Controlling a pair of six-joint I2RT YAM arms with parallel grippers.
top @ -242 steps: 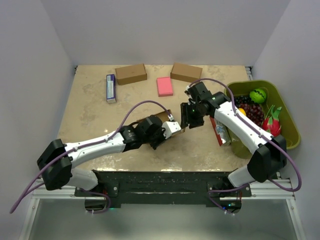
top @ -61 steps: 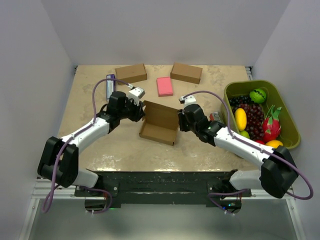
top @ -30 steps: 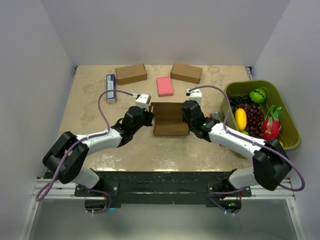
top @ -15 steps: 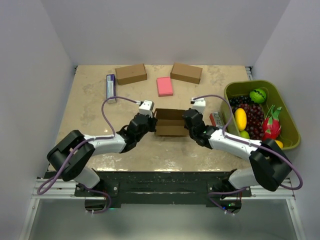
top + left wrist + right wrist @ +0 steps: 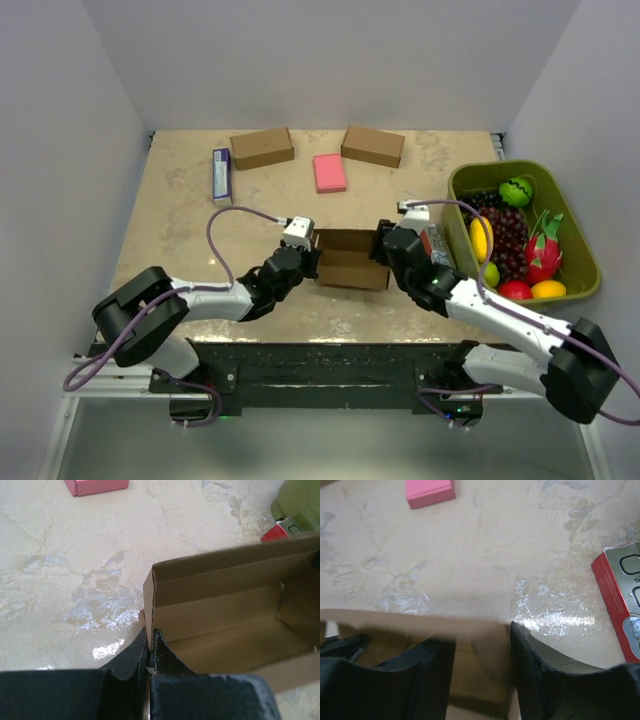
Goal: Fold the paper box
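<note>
Item: paper box point(image 5: 350, 268), at the front-centre of the table point(image 5: 170, 230), between the two grippers.
Left gripper point(image 5: 150, 636): at the box's left end, pinched tight on that end wall.
Right gripper point(image 5: 481, 639): at the box's right end, jaws parted, cardboard edge between them.
Material: plain brown cardboard, matte; tabletop beige, marbled, glossy.
Form: shallow rectangular tray, open on top, walls raised.
Arms: left arm point(image 5: 200, 295) and right arm point(image 5: 500, 310) lie low, reaching inward to the box.

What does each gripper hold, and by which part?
Left gripper pinches the paper box by its left end wall. Right gripper holds nothing; its jaws stand open astride the right wall.
</note>
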